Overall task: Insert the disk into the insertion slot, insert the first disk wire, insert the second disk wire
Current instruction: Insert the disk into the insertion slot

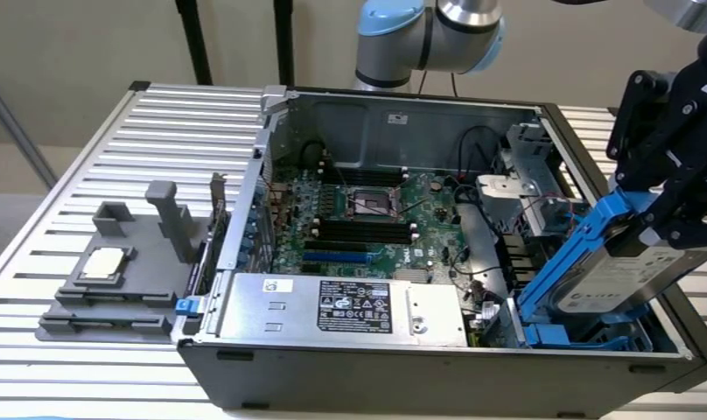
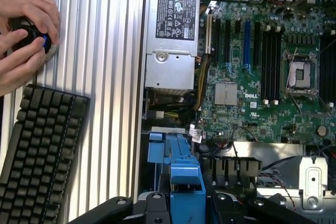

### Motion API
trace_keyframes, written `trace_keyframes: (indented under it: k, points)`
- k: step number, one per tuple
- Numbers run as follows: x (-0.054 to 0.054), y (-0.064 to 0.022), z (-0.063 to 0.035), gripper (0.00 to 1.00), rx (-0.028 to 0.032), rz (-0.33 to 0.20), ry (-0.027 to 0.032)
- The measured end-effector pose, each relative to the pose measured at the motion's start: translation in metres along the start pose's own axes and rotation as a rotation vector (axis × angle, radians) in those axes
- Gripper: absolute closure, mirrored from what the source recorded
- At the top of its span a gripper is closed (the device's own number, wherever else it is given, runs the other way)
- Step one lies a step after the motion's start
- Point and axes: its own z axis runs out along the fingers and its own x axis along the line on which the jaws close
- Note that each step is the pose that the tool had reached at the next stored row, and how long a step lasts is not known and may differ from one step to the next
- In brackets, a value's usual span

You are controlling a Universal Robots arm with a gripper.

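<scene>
Disk (image 1: 628, 276), silver-grey with a white label, clipped in its bright blue carrier frame (image 1: 570, 249) — clamped at the upper end by the black gripper (image 1: 663, 229), jaws closed on its two sides. Steeply tilted: lower end down inside the open computer case (image 1: 447, 367), at the near corner on the exterior view's right, upper end well above the case rim. Lower end right at the insertion slot (image 1: 563, 337) and its blue plastic fittings, touching or just short of them — cannot tell which. Not yet flat in the bay.

Elsewhere in the case: green motherboard (image 1: 366, 219) across the middle, silver power supply (image 1: 342, 306) with a black-and-white label along the near wall, on the exterior view's left of the slot. Case on a slatted metal table (image 1: 85, 131). Beside the case, on the exterior view's left, a grey fixture (image 1: 120, 289) with a small square chip (image 1: 102, 262) on it.

In the wrist view, blue carrier between the dark gripper fingers (image 2: 155, 211), over that corner of the case. On the slats beside the case, a black keyboard (image 2: 42, 145) and a person's two hands (image 2: 26, 9) wrapped around a small black knob (image 2: 22, 25), near the keyboard.
</scene>
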Motion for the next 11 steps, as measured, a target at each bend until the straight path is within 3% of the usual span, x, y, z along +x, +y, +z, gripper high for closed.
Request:
trace_keyframes:
  k: [11]
  points:
    - [0.0011, -0.0007, 0.0065, 0.67, 0.0002, -0.001, -0.0172]
